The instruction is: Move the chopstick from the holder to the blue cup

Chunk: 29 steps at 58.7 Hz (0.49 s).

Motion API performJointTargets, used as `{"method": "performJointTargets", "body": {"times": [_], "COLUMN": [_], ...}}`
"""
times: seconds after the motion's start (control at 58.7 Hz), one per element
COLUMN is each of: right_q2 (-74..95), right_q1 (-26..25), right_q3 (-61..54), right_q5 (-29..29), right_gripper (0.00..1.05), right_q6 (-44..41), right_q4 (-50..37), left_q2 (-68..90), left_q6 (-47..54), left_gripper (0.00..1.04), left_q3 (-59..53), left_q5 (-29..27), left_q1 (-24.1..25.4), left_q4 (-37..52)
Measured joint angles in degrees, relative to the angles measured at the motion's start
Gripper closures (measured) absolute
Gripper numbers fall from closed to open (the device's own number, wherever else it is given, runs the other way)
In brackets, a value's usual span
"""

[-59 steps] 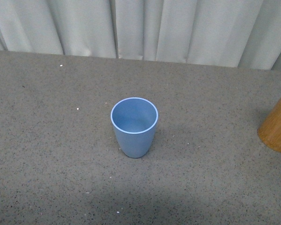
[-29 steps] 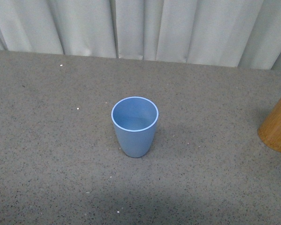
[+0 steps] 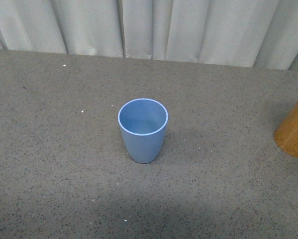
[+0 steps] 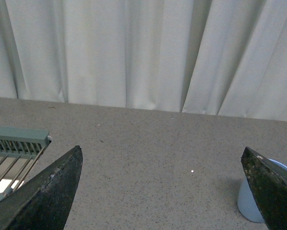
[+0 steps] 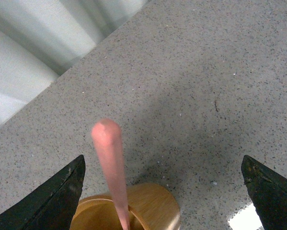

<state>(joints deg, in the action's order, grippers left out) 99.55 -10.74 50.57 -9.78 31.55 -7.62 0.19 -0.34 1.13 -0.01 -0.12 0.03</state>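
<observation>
The blue cup stands upright and empty in the middle of the grey speckled table; neither arm shows in the front view. At the right edge of that view is part of the orange-brown holder. In the right wrist view, my right gripper hangs open above the holder, from which one salmon-pink chopstick sticks up between the jaws, nearer one finger and touching neither. My left gripper is open over bare table, with the blue cup partly hidden behind one fingertip.
White curtains hang along the table's far edge. A pale green slatted rack shows at the side of the left wrist view. A bright patch lies on the table near the holder.
The front view has shifted slightly: the cup and the table's far edge sit a little higher in the picture than a second ago. My right gripper has come lower.
</observation>
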Motion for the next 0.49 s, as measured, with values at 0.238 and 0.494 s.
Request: {"method": "performJointTargets", "body": {"times": [0.238, 0.494], "right_q2": [3.0, 4.4], "right_q1": [0.5, 1.4], "right_q3": [1.1, 1.2], "right_q5": [-0.8, -0.9], "right_gripper": [0.22, 0.63], "right_q6": [0.4, 1.3], "right_q4": [-0.3, -1.0], "left_q2": [0.0, 0.0], "left_q6": [0.0, 0.0], "left_gripper": [0.07, 0.07], "left_q3": [0.0, 0.0], "left_q5": [0.0, 0.0], "left_q1": [0.0, 0.0], "left_q4": [0.0, 0.0]}}
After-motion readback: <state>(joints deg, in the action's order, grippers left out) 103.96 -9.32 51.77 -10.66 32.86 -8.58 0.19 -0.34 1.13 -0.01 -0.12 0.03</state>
